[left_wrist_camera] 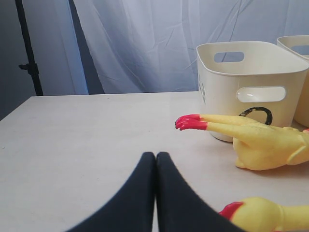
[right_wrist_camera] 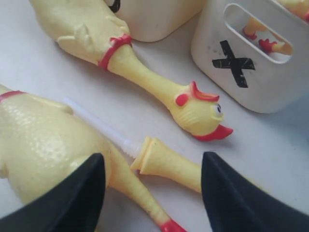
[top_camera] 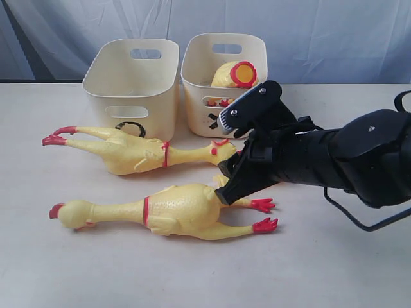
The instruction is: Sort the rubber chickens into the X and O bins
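Sorting is partly done: the O bin (top_camera: 128, 90) looks empty, the X bin (top_camera: 196, 83) holds one chicken (top_camera: 234, 74), the far chicken (top_camera: 128, 153) and near chicken (top_camera: 176, 208) lie unsorted on the table (top_camera: 321, 269), the right gripper (right_wrist_camera: 152, 162) is spread wide above the near chicken's legs gripping nothing, and the left gripper (left_wrist_camera: 155, 157) is closed and empty.

R arm (top_camera: 366, 154): matte blk, fat rounded casing. Above right gripper (right_wrist_camera: 152, 162): boxy blk cam mount (top_camera: 253, 106), 2 silver screws (top_camera: 262, 90), white ribbed edge. Thin blk cable (top_camera: 368, 229) loops behind. Fingers (right_wrist_camera: 231, 198) smooth blk wedges. Left gripper (left_wrist_camera: 155, 159): same, w/ rounded tips.
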`<state>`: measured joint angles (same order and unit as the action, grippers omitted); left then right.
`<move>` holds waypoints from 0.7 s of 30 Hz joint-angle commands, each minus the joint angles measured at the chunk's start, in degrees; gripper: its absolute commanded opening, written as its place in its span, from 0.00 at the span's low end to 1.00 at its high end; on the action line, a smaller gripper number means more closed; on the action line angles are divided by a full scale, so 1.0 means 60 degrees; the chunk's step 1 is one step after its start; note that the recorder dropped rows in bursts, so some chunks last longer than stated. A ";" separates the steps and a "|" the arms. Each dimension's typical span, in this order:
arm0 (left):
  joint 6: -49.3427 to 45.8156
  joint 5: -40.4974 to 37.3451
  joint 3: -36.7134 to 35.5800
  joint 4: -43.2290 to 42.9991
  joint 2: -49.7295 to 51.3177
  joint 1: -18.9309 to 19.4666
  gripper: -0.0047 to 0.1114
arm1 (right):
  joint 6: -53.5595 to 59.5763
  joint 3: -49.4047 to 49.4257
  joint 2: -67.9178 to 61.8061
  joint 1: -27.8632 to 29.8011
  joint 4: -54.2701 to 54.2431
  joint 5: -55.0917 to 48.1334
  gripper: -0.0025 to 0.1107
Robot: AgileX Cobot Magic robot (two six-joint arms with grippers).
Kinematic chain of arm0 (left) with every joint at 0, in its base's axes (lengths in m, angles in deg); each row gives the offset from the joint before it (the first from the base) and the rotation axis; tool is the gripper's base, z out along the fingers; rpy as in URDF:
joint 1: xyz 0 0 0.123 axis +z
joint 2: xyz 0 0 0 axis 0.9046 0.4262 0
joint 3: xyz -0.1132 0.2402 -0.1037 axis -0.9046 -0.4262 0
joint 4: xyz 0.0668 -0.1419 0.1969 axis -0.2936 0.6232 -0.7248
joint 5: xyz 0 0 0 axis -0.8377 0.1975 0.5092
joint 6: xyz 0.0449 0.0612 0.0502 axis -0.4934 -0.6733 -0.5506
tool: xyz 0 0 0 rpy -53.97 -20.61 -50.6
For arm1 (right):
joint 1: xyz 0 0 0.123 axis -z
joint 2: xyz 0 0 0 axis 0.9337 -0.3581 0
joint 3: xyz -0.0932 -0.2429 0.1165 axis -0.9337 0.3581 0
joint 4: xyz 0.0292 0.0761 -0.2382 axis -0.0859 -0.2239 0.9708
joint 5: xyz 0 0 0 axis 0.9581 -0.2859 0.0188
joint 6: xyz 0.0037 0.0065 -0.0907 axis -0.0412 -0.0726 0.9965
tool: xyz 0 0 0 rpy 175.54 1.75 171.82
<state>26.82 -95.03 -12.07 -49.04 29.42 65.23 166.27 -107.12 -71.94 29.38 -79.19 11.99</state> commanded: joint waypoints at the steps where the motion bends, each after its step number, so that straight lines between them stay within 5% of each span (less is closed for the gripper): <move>1: 0.0024 0.0098 -0.0043 -0.0037 -0.0049 0.0005 0.04 | -0.0228 0.0048 0.0091 0.0052 0.0138 -0.0230 0.51; 11: 0.0024 0.0098 -0.0043 -0.0037 -0.0049 0.0005 0.04 | -0.6302 0.0048 -0.0144 0.0052 0.8341 -0.0470 0.51; 21: 0.0024 0.0098 -0.0043 -0.0037 -0.0049 0.0005 0.04 | -1.3082 0.0015 -0.0217 0.0808 1.0947 -0.0806 0.51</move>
<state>26.82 -95.03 -12.07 -49.04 29.42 65.23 97.97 -107.02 -73.22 31.92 -16.23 8.26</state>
